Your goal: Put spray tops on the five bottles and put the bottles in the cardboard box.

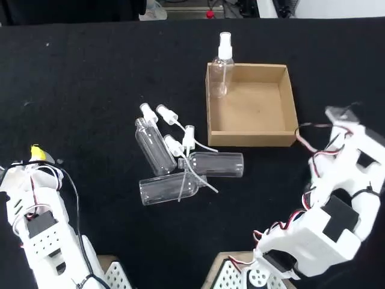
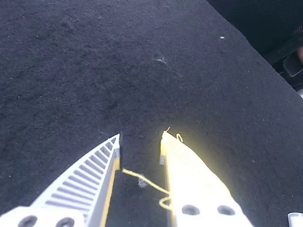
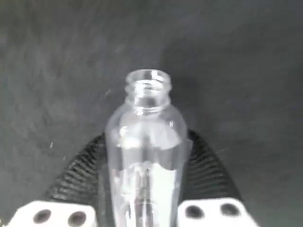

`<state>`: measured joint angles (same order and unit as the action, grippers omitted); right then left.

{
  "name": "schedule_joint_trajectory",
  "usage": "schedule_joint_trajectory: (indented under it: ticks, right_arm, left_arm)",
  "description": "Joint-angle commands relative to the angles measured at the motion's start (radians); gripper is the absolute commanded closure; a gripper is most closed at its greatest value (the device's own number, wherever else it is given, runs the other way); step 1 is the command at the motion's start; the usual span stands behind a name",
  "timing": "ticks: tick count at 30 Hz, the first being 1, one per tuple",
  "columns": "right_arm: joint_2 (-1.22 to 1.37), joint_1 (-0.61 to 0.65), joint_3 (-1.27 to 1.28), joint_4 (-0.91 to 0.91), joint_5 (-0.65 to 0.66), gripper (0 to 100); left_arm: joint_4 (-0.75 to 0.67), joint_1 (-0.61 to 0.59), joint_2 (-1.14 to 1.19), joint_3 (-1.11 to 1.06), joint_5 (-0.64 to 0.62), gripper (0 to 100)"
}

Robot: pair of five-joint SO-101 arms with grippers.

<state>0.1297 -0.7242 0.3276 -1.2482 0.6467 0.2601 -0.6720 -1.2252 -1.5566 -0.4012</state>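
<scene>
Right pincer [image 3: 147, 139] clamps an uncapped bottle [image 3: 144, 158]; left pincer [image 2: 140, 137] gapes slightly.

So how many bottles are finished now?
One looks done: a capped bottle stands in the box. In hand: the right end effector grips an open bottle. Left to do: three bare bottles lie on the table beside four loose tops. Those four bottles need tops, then boxing.

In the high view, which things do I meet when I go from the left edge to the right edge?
left arm → slanted clear bottle → cardboard box → right arm
</scene>
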Motion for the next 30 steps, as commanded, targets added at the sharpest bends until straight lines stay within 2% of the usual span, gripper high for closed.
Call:
schedule_joint_trajectory:
  ticks: [1,5,10,20,25,30]
  right_arm:
    - [-0.018,-0.012,-0.22,-0.107,-0.023,97.6]
    - [-0.018,0.006,-0.432,-0.242,-0.023,97.7]
    - [-0.018,0.012,-0.518,-0.147,-0.107,98.8]
    - [-0.051,0.005,-0.222,0.264,-0.172,98.8]
    - [-0.242,0.04,-0.028,0.347,-0.178,98.8]
    - [-0.427,0.052,0.209,0.577,-0.244,98.8]
  left_arm:
    - [-0.021,0.012,-0.009,0.021,0.012,85]
    - [-0.021,0.012,-0.009,0.021,0.012,85]
    - [-0.021,0.01,-0.009,0.021,0.012,85]
    - [-0.023,0.012,-0.009,0.021,0.012,85]
    - [-0.023,0.012,-0.009,0.021,0.012,85]
    - [-0.023,0.012,-0.009,0.021,0.012,85]
